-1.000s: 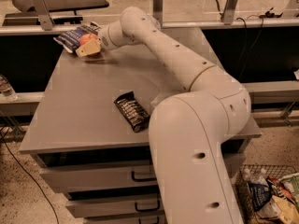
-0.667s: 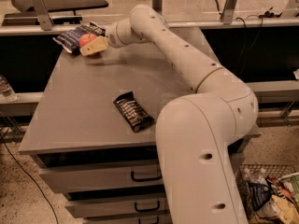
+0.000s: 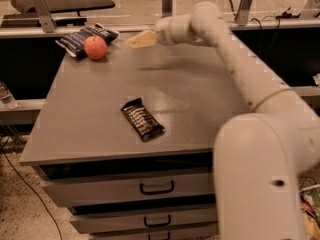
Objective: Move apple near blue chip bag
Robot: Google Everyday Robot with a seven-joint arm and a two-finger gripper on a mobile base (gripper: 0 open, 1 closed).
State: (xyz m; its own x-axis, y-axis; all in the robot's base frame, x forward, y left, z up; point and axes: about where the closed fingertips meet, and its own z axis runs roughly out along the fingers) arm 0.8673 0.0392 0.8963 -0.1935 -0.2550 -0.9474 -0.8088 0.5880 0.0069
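Observation:
The red-orange apple (image 3: 95,47) rests on the grey cabinet top (image 3: 190,99) at the back left corner, touching the front edge of the dark blue chip bag (image 3: 82,36), which lies flat behind it. My gripper (image 3: 136,41) hangs above the back of the top, to the right of the apple and apart from it, with nothing in it.
A black-brown wrapped snack bar (image 3: 142,119) lies near the middle front of the top. Drawers with handles (image 3: 157,187) are below. My white arm (image 3: 265,149) fills the right side. A clear bottle (image 3: 6,95) stands on a ledge at the left.
The gripper was beside the apple, which now rests by the blue bag, and drew back to the right and upward, away from it.

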